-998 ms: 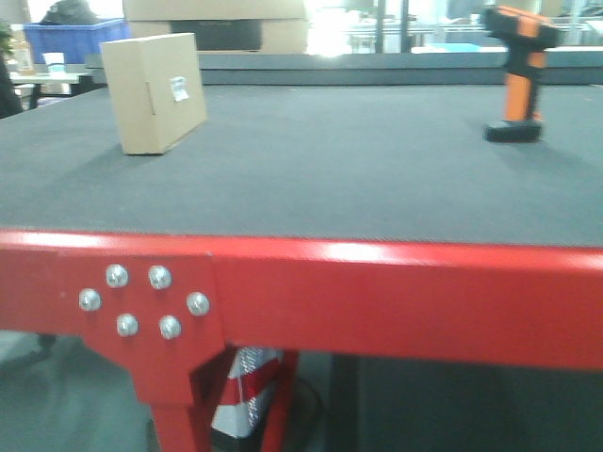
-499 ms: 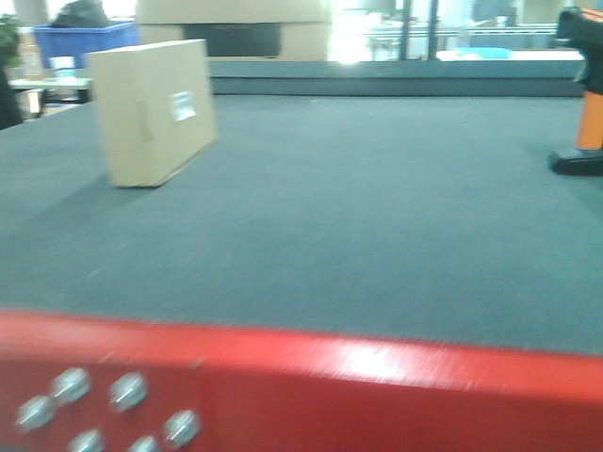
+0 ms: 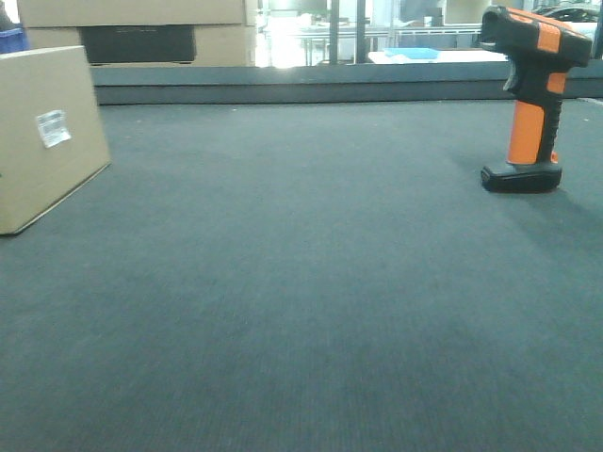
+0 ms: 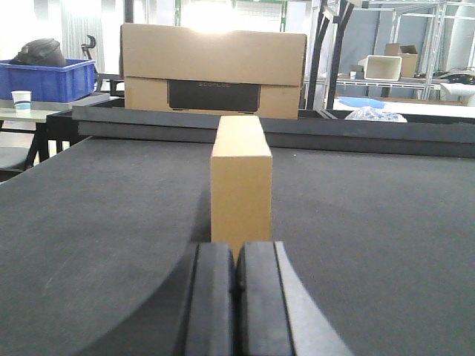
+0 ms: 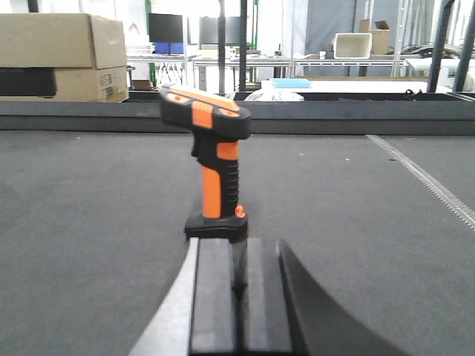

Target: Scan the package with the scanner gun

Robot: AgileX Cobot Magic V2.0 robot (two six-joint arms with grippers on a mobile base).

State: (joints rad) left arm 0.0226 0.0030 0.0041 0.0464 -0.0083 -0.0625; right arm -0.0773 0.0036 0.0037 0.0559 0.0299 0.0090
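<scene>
The right tool (image 5: 239,297) is clenched on nothing, its jaws pressed together, and the scanner gun (image 5: 215,170) stands upright on the bench (image 3: 301,311) just ahead of it, apart from the jaws. The likely trouble starts there. If the tool goes forward without spreading first, it will butt the orange handle instead of closing around it, and the gun looks top-heavy on its small black foot, so a nudge could knock it flat with the nose pointing the wrong way. A grasp taken too low or off-centre could also let it twist in the jaws.

The left tool (image 4: 236,293) is likewise clenched and empty, lined up with the narrow end of the package (image 4: 240,185), which stands on edge near it but not touching. Standing like that it looks easy to tip, and a push from the jaws could turn or topple it.

Its white label (image 3: 53,128) sits on the broad side face — if that face swings away from the gun, the scan would probably miss.
</scene>
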